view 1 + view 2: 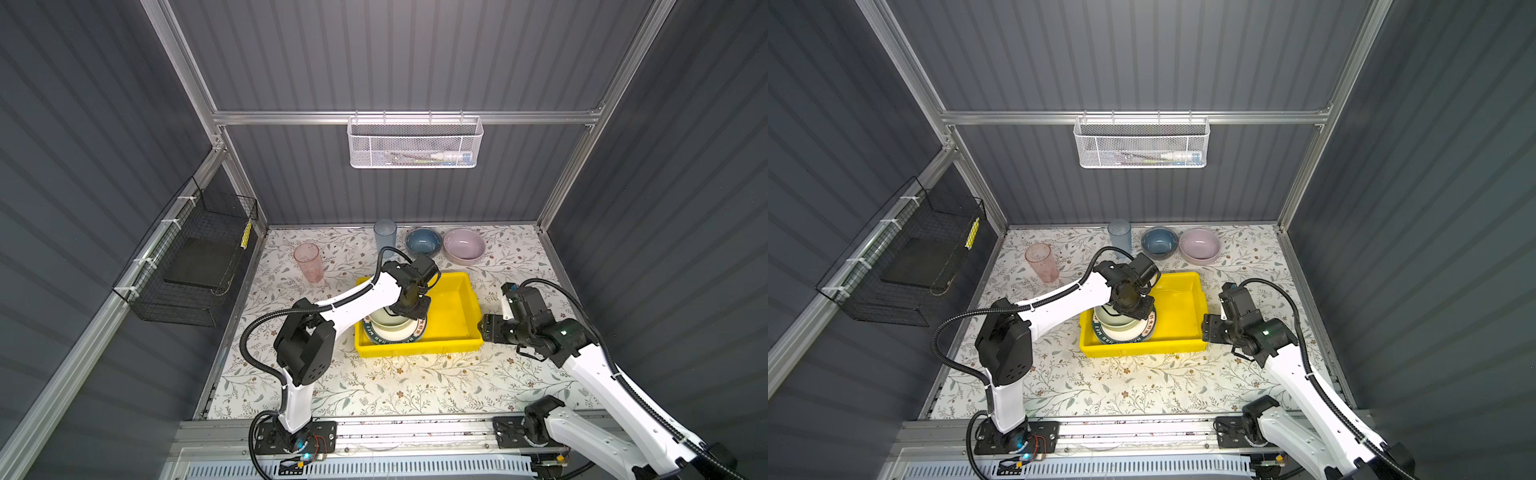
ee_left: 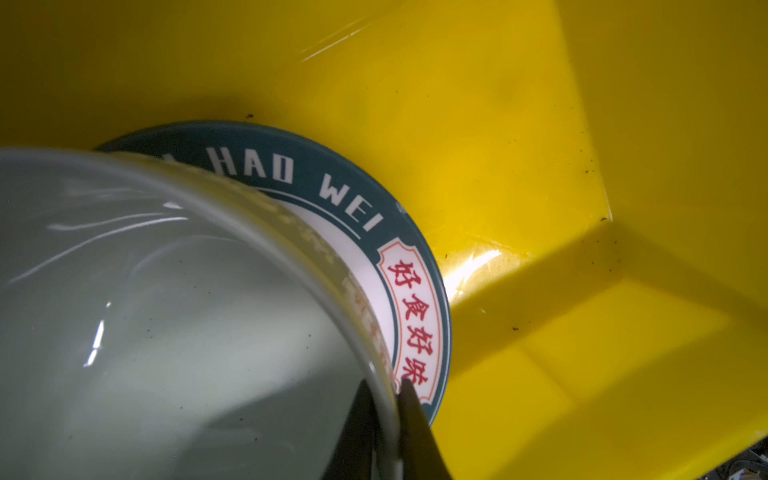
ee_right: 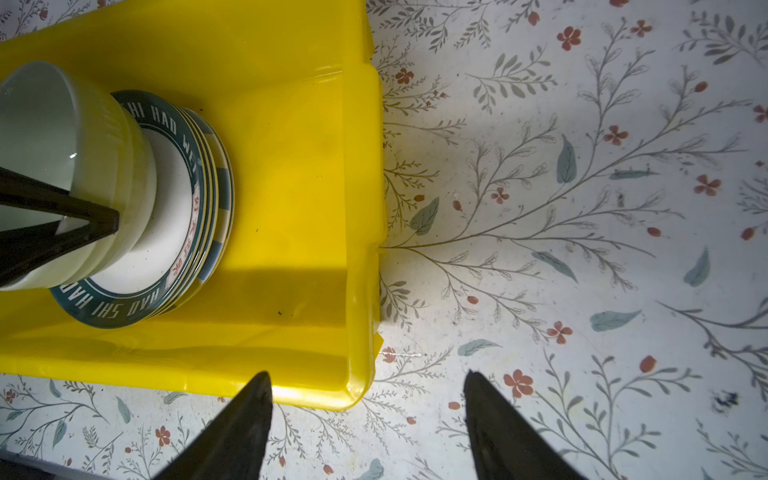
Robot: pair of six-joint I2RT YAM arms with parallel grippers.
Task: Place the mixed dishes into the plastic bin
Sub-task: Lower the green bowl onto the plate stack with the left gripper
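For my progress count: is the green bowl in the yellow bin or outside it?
In. The green bowl stands upright on the plate stack inside the yellow bin; the left gripper's fingers straddle its rim.

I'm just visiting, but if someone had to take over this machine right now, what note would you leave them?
Left gripper: shut on the green bowl's rim; bowl sits on the plate stack in the yellow bin.
Right gripper: open, empty, beside the bin's corner.
Done: plates binned; bowl awaits release.
Left: blue bowl, lilac bowl, pink tumbler, blue tumbler, standing on the table behind the bin.
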